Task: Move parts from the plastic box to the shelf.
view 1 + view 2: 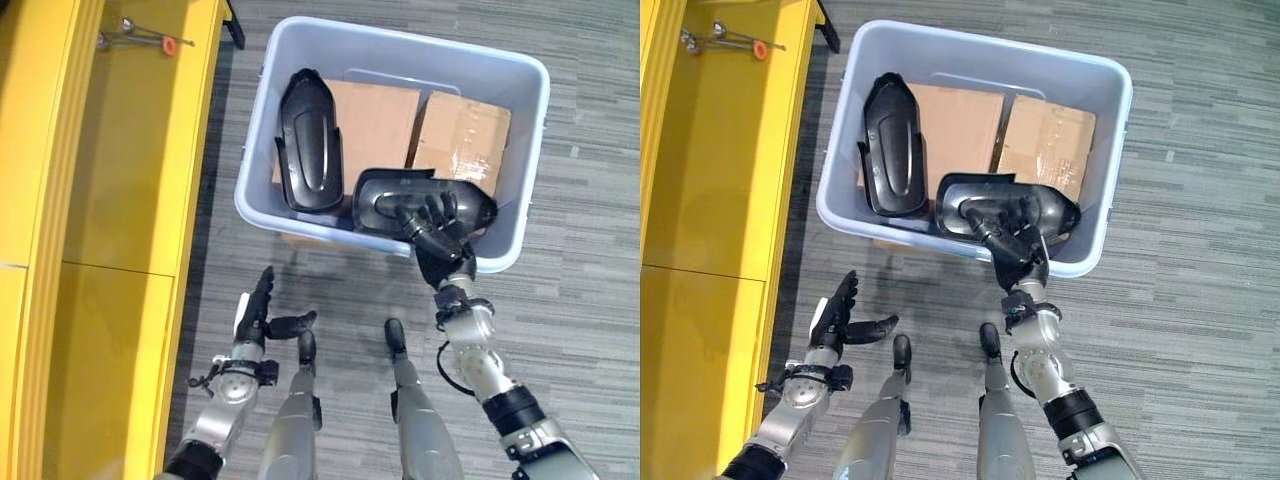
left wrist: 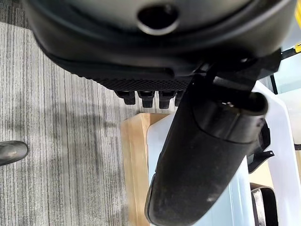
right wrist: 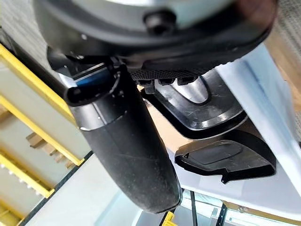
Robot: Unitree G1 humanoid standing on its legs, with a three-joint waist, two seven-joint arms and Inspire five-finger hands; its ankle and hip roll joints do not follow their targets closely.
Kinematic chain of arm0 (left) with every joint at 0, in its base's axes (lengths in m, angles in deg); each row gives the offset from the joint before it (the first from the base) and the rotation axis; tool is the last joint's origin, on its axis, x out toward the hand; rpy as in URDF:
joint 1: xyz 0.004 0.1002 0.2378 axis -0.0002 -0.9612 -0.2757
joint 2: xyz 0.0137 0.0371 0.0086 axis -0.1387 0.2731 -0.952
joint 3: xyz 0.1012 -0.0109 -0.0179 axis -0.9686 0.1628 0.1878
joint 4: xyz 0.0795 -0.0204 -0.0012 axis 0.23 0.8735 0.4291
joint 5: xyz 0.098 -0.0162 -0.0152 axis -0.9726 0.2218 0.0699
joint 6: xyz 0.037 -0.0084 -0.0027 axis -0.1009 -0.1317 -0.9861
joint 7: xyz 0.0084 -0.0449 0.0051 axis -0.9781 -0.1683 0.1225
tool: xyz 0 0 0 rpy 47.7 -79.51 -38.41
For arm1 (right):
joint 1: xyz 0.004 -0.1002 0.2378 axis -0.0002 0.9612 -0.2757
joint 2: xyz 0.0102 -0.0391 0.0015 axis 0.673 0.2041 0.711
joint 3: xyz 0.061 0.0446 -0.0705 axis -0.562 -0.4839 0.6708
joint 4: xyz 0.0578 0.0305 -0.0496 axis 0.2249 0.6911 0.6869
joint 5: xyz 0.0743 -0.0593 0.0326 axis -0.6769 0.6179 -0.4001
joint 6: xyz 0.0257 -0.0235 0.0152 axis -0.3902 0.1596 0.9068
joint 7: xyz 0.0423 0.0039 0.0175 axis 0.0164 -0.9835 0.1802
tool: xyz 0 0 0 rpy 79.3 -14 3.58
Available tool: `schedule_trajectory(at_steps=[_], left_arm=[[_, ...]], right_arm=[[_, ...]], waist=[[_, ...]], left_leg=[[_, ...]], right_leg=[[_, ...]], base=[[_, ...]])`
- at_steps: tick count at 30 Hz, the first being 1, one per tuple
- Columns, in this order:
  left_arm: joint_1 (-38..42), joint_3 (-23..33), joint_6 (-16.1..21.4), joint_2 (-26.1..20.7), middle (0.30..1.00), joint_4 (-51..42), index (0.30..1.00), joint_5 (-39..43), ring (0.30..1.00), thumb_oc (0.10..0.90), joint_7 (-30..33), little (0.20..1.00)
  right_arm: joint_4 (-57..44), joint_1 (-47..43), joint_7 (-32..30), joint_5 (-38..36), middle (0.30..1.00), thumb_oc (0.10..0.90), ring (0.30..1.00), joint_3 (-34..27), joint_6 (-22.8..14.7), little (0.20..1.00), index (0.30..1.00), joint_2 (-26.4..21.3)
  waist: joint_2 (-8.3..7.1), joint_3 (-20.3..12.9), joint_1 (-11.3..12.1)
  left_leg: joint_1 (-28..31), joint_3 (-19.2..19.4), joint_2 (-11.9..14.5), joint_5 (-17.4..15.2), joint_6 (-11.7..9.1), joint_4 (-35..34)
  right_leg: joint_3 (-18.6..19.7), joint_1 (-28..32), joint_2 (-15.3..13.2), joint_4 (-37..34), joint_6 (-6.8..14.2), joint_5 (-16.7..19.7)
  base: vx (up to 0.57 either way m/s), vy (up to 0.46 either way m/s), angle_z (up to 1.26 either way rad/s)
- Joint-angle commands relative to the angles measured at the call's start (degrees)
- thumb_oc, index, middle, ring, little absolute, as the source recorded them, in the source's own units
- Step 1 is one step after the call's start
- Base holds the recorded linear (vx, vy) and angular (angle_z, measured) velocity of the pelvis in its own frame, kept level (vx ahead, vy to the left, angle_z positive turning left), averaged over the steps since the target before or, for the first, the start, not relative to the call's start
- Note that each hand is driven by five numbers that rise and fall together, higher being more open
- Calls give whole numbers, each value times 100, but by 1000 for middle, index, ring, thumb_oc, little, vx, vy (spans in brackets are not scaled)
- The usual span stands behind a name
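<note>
Left eye view: right hand [image 1: 432, 226] moves over glossy black curved part [image 1: 385, 200].

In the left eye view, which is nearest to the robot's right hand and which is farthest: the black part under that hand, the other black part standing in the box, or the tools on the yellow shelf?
From the right hand, in the left eye view:
1. Black part at the near wall of the plastic box: under the hand's fingers.
2. Other black part: in the box, toward the robot's left.
3. Tools on the yellow shelf: far left, farthest.

Silver-grey arms, dark left hand [image 1: 258, 312], dark right hand [image 1: 432, 232], black wrist bands
</note>
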Motion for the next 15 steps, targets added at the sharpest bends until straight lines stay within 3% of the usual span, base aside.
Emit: schedule_trajectory(at_steps=[1, 11, 15], left_arm=[[-125, 120, 321, -140, 1000, -508, 1000, 155, 1000, 900, 88, 1000], [-148, 94, 281, -221, 1000, -587, 1000, 245, 1000, 900, 66, 1000], [-94, 16, 253, -254, 1000, -577, 1000, 365, 1000, 900, 48, 1000]], right_arm=[[-633, -321, 54, 55, 1000, 900, 1000, -338, -608, 1000, 1000, -114], [-172, -657, -84, -322, 1000, 900, 1000, -491, -606, 1000, 1000, -343], [605, -1169, -285, -656, 1000, 900, 1000, -667, -580, 1000, 1000, -401]], waist=[[-119, -279, 66], [-144, -231, 84], [-120, -169, 130]], left_leg=[[211, 155, 396, 62, -247, -3], [186, 169, 376, 35, -236, 9], [166, 160, 363, 28, -230, 17]], right_leg=[[-3, -273, -332, 843, 304, -438], [1, -346, -314, 919, 285, -468], [1, -391, -302, 972, 270, -493]], base=[[0, 0, 0], [0, 0, 0], [0, 0, 0]])
